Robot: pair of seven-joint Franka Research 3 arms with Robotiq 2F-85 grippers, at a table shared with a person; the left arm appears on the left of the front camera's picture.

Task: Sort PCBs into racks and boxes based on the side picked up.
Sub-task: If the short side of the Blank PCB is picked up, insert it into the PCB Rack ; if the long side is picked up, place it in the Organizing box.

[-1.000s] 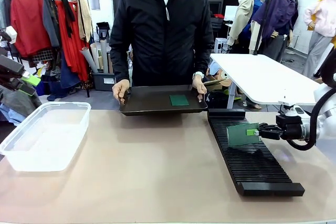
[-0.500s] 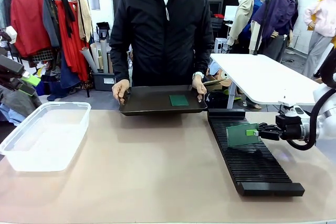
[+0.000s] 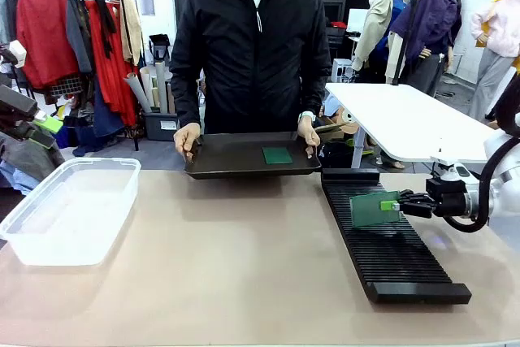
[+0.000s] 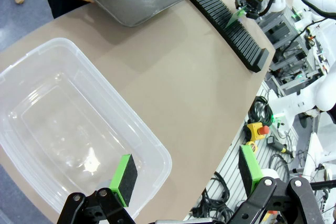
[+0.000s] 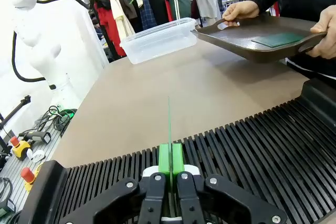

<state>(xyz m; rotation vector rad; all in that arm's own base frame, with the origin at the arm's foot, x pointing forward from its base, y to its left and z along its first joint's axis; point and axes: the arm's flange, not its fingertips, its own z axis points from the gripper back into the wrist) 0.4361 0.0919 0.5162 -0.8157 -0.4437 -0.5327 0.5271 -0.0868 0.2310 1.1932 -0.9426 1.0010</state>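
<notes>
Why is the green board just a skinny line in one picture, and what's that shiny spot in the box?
Right wrist view: the PCB is seen edge-on. Front view: its flat face shows. Left wrist view: light glares off the box floor.

Right tool (image 3: pixel 399 203) clamped, left tool (image 4: pixel 186 172) spread

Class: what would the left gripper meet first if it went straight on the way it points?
Probably the table right beside the box; depth is unclear, so the box's near rim might come first.
</notes>
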